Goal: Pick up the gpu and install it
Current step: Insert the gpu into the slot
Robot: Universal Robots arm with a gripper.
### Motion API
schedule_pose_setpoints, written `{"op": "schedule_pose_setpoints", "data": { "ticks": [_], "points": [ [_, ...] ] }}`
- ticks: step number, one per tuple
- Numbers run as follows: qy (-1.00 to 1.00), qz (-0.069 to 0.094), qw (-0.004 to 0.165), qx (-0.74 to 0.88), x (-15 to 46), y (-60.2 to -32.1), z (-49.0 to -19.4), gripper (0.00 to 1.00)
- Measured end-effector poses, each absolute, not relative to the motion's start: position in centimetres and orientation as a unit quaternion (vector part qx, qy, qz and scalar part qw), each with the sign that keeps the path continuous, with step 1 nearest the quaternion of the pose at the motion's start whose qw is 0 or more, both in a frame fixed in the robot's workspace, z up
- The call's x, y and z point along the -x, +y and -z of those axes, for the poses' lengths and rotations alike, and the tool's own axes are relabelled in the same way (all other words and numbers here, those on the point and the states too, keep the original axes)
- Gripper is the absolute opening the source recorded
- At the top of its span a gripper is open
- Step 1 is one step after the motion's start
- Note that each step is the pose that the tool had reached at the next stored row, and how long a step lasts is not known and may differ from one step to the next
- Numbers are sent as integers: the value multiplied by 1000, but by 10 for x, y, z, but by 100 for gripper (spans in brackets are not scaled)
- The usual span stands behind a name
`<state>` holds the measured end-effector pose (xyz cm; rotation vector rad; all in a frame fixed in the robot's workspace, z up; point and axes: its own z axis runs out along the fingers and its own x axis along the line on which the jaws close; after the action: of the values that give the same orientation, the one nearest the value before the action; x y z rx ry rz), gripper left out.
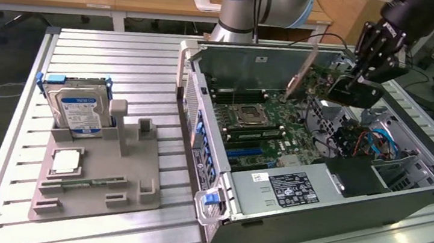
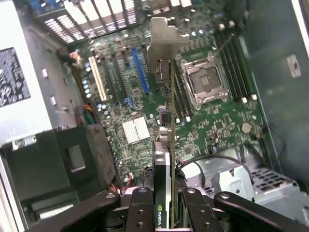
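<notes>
Gpu: it hangs in the air in the upper right of the exterior view, just over the open computer case. I see it touching no slot.

My gripper: it is clenched on the gpu. In the wrist view my black fingers squeeze the card from both sides, and the card sticks out thin and straight between them.

Silver bracket: it sits at the far end of the card, away from my fingers.

Green board: it lies flat inside the case, under the card. It has a long blue slot and a square chip socket.

Where the card hangs: in the wrist view its thin edge looks to be over the board, between the blue slot and the square socket. It is above them, not in them.

Done: I think the picking-up part is finished, because the card is off the table and I carry it.

Left: I think the putting-in part is not done yet. The card is not pushed down into any slot.

Grey holder: it is in the lower left of the exterior view, well apart from the case. A hard drive stands in it and a thin green memory stick lies on it. I touch none of these.
</notes>
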<state>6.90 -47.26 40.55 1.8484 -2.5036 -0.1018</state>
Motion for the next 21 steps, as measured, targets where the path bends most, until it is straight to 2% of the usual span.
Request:
{"op": "schedule_pose_setpoints", "data": {
  "ticks": [13,21],
  "points": [
    [-750,31,17,-661,-69,-472,-404,27],
    [-741,21,8,-671,-67,-468,-398,27]
  ]
}}
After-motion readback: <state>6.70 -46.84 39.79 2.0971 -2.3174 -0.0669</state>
